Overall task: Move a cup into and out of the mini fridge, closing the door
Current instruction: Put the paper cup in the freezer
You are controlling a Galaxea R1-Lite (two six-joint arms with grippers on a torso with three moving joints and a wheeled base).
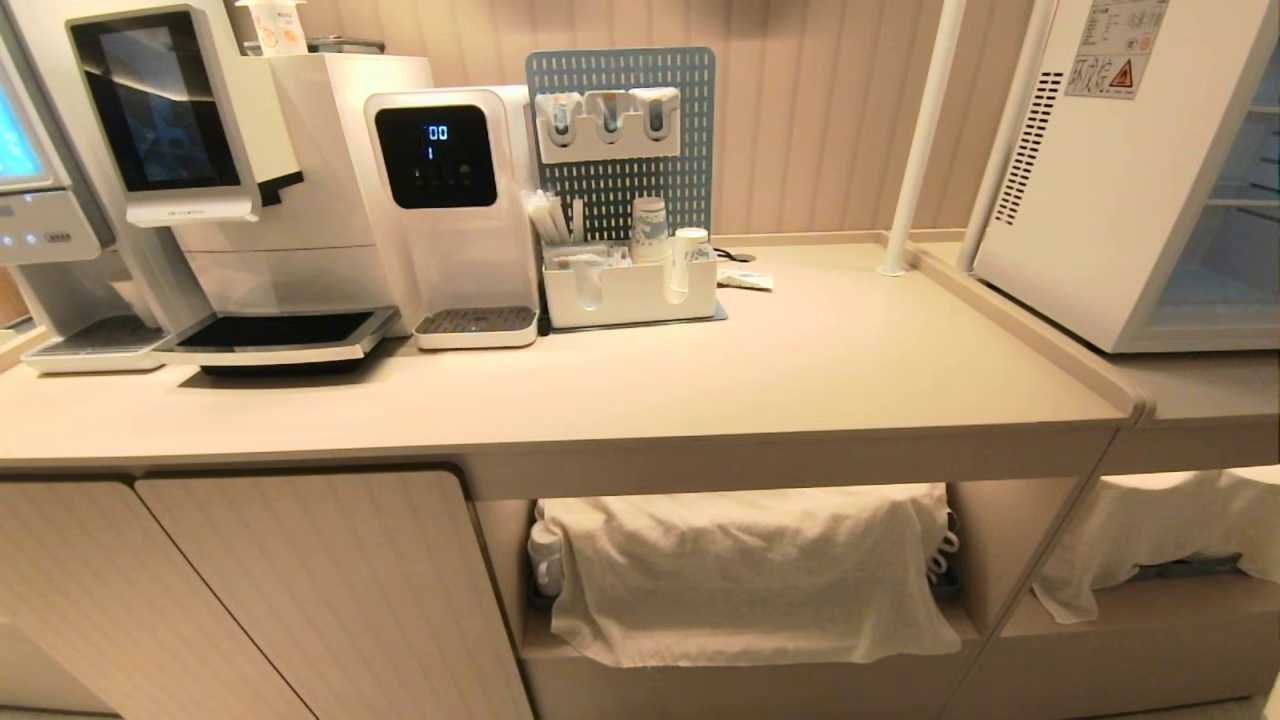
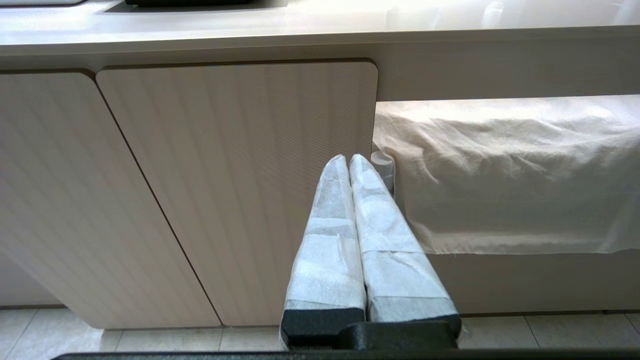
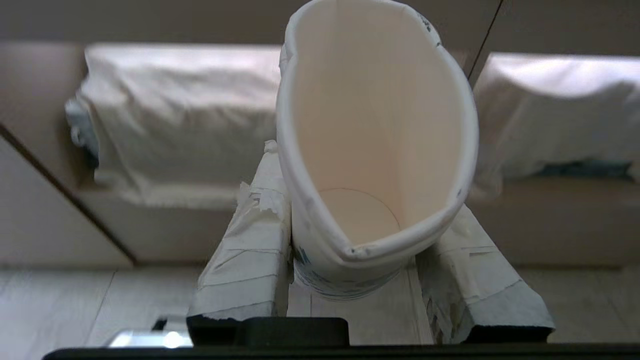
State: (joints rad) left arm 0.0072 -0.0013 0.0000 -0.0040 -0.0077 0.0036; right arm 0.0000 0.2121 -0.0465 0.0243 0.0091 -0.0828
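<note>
The right gripper (image 3: 372, 280) pinches the cup (image 3: 375, 150), squeezing its rim oval, low before the counter's (image 1: 800, 370) open shelf. The fridge (image 1: 1120, 180) stands on the counter's right end, above the cup, nearer this arm. The left gripper (image 2: 348, 162) hangs closed and empty before the cabinet (image 2: 235, 190).

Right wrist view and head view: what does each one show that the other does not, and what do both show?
Only the right wrist view shows the right gripper clamped on the small white paper cup with blue print, squeezed oval. Only the head view shows the white boxy mini fridge, the beige countertop and the white drink machines with black screens. Both show the white cloth over the open shelf under the counter.
</note>
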